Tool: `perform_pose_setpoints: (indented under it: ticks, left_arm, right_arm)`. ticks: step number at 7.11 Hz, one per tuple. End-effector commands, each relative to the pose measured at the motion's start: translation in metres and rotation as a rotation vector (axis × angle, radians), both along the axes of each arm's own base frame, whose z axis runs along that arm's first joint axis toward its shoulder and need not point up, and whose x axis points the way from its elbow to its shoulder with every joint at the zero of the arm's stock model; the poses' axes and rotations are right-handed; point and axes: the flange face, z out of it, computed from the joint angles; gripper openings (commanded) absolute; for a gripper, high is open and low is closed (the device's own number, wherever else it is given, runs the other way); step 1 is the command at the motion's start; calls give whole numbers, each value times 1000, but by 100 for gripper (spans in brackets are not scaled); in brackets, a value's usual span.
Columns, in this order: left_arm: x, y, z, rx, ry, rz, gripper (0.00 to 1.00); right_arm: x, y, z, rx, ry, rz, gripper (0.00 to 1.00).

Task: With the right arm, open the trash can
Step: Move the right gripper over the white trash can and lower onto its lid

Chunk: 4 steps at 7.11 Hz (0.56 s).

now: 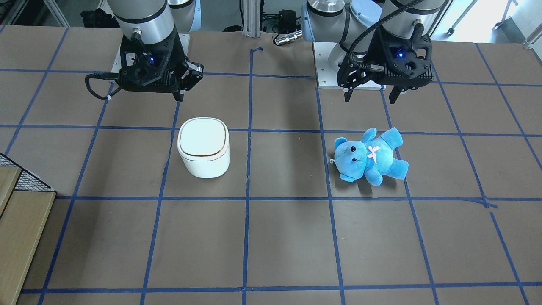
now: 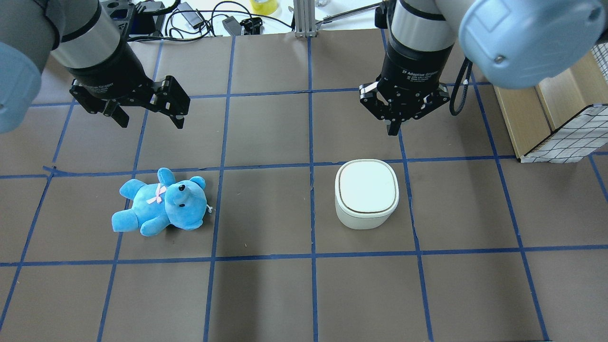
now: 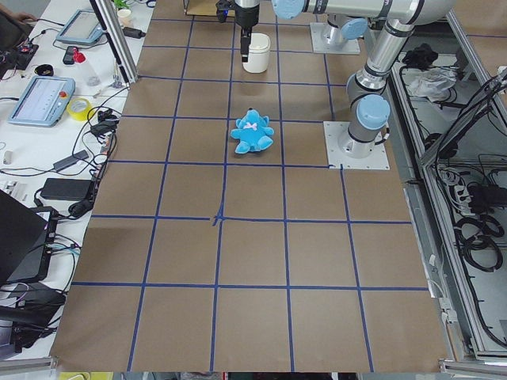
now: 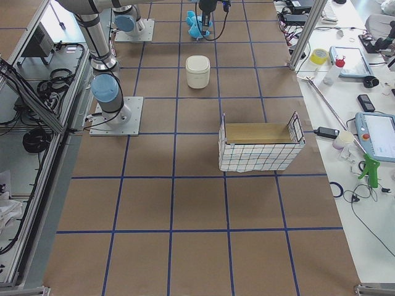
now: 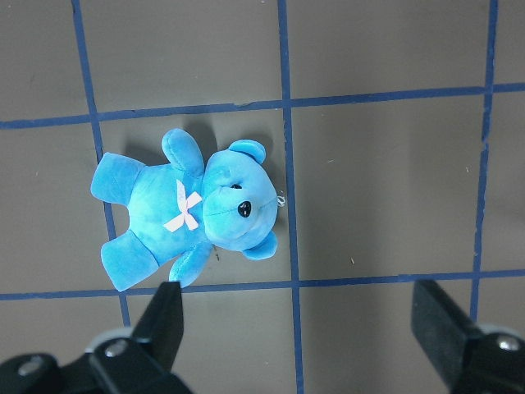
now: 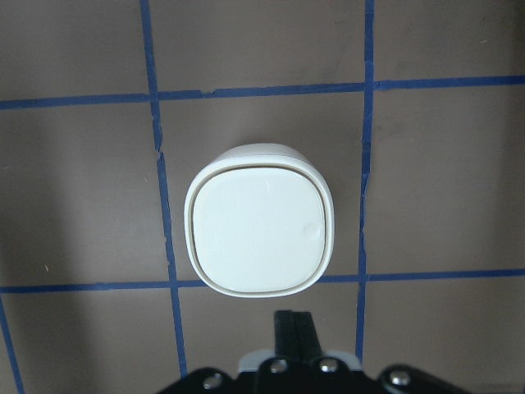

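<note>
The white trash can [image 2: 365, 192] stands on the brown table with its lid down; it also shows in the front view [image 1: 203, 146] and the right wrist view [image 6: 258, 217]. My right gripper [image 2: 393, 127] hovers above the table just behind the can, on the robot's side, its fingers [image 6: 294, 328] pressed together and empty. It shows at upper left in the front view [image 1: 180, 95]. My left gripper [image 2: 151, 122] is open and empty, above and behind a blue teddy bear [image 2: 161, 203], which lies below its spread fingers [image 5: 164, 316].
A wire basket lined with cardboard [image 4: 259, 148] stands on the table's right side [image 2: 560, 128]. Blue tape lines grid the table. The arm bases [image 1: 347, 63] stand at the table's robot edge. Cables and devices lie beyond the far edge [image 2: 228, 21].
</note>
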Motion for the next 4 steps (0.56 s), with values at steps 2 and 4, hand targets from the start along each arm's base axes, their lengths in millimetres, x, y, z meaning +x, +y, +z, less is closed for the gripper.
perform_pose_setpoints:
  ticks: [2,4]
  left_arm:
    - [0,0,0,0,0,0,100]
    - [0,0,0,0,0,0,100]
  right_arm:
    - [0,7,-85,-4,44,4,0]
    - [1,17,-134,-43,39,9,0]
